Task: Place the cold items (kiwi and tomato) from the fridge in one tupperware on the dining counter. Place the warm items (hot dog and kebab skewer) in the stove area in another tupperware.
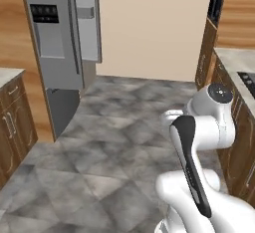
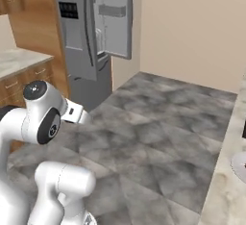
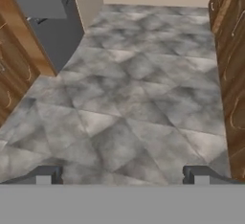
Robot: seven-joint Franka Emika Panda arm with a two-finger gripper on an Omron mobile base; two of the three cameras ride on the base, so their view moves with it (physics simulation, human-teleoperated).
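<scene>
Gripper (image 3: 122,175): nearest the hand camera, two dark fingertips (image 3: 45,174) are seen set wide apart at the bottom of the hand view, with nothing held between them; only bare floor is seen past them.
Arm (image 1: 199,147): folded close over the base, with the hand carried low and aimed down and forward at the floor.
Floor (image 3: 139,98): grey marbled tiles are spread between the robot and the fridge; no object is seen lying on them.
Fridge (image 1: 55,38): a steel fridge is seen ahead and to the left, well apart from the robot; both upper doors are swung open, with pale door shelves showing.
Kiwi and tomato: neither can be made out; the fridge interior is hidden or too small to read from this range, so they are judged to be inside still.
Hot dog and kebab skewer: not made out; a corner of the stove top (image 1: 248,81) is seen on the right-hand counter.
Tupperware: none can be identified.
Cabinets (image 1: 15,122): wooden base units are seen at the left and along the right wall.
Progress: judged to be at the start, since nothing is carried and nothing is seen placed.
Left to do: the fridge is to be approached, then all four items fetched and sorted.
</scene>
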